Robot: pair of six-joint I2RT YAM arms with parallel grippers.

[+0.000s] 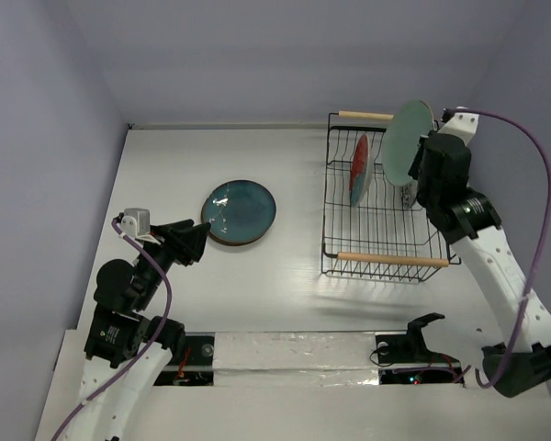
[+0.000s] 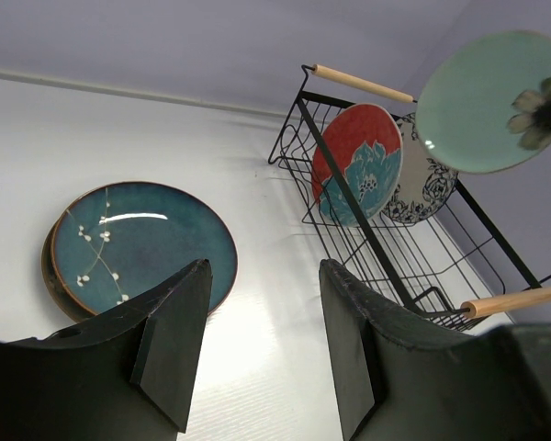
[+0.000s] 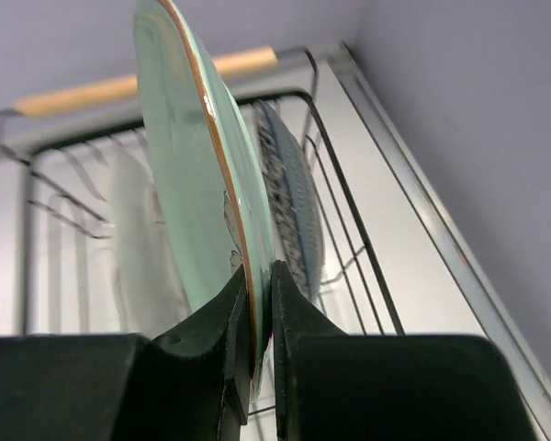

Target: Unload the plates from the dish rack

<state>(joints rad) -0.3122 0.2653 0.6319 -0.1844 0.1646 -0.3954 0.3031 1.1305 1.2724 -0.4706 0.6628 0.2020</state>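
Note:
My right gripper (image 3: 260, 276) is shut on the rim of a pale mint plate (image 1: 407, 142), holding it upright above the far right end of the black wire dish rack (image 1: 386, 259). Standing in the rack are a red plate with a teal flower (image 2: 358, 161) and, behind it, a white plate with a black pattern (image 2: 422, 188). A glossy teal-blue plate (image 1: 239, 209) lies flat on the table left of the rack, with a brown rim showing under it. My left gripper (image 2: 262, 266) hangs open and empty, just near the teal plate's front edge.
The rack has two wooden rod handles, one at the far end (image 1: 365, 115) and one at the near end (image 1: 392, 260). The back wall runs close behind the rack. A foil-covered strip (image 1: 294, 354) lies along the table's near edge between the arm bases.

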